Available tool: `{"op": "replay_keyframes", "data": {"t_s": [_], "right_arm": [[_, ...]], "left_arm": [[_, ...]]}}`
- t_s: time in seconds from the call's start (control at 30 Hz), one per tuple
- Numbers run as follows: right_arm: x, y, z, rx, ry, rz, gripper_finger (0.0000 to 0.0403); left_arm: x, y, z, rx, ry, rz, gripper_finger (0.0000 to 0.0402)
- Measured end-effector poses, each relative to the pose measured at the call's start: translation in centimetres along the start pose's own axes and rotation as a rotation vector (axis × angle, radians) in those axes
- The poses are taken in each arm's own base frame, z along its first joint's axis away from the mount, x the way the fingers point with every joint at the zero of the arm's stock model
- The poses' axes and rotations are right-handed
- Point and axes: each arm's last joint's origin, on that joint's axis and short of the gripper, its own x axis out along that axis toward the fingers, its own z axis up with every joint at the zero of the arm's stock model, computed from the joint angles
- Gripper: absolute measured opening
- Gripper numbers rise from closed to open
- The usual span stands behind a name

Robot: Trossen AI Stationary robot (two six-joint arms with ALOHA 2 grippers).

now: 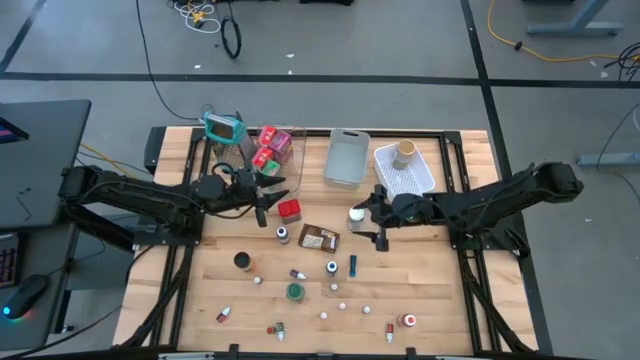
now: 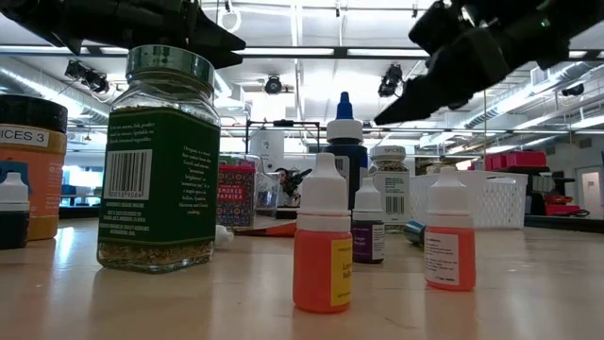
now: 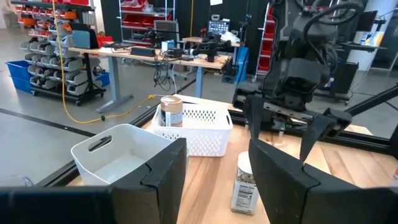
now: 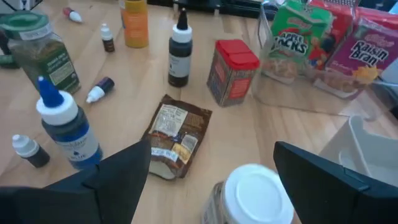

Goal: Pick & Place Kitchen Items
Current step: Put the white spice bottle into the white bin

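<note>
in the high view, the right gripper is seen just right of centre with its fingers spread wide and nothing held, poised at a white-lidded clear glass jar. the left gripper sits left of centre, partly open and empty, beside a red tin with a red lid. many small kitchen items are scattered across the lower middle of the wooden table, among them a brown foil packet.

in the low view, both arms hang dark along the top edge above a green-labelled spice jar at left and an orange dropper bottle at centre.

in the left wrist view, the jar is seen at lower centre, with a white perforated basket behind.

in the right wrist view, the jar's white lid lies at the bottom centre, between the parted fingers.

the step in hand is judged to be the approach to grasp this jar; next, a descent around it and a firm, centred closing would be called for.
</note>
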Motion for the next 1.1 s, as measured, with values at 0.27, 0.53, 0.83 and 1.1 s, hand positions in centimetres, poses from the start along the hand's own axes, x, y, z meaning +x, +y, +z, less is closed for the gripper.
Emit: {"op": "replay_keyframes", "data": {"t_s": [0.27,0.53,0.83,1.1], "right_arm": [[0.5,-0.5,-1.0,0.04,0.021,-0.171,0.035],[2.6,-0.6,-2.6,0.125,0.088,-0.155,0.035],[3.9,-0.7,-3.7,0.17,0.117,-0.162,0.0307],[3.9,-0.6,-3.8,0.191,0.136,-0.138,0.0223]], "left_arm": [[0.0,0.0,0.1,-0.004,-0.012,0.01,0.0183],[0.0,0.0,0.4,-0.014,-0.04,0.007,0.0183],[0.0,0.0,0.4,-0.016,-0.043,0.007,0.0183],[0.0,0.0,0.4,-0.016,-0.043,0.001,0.0183]]}}
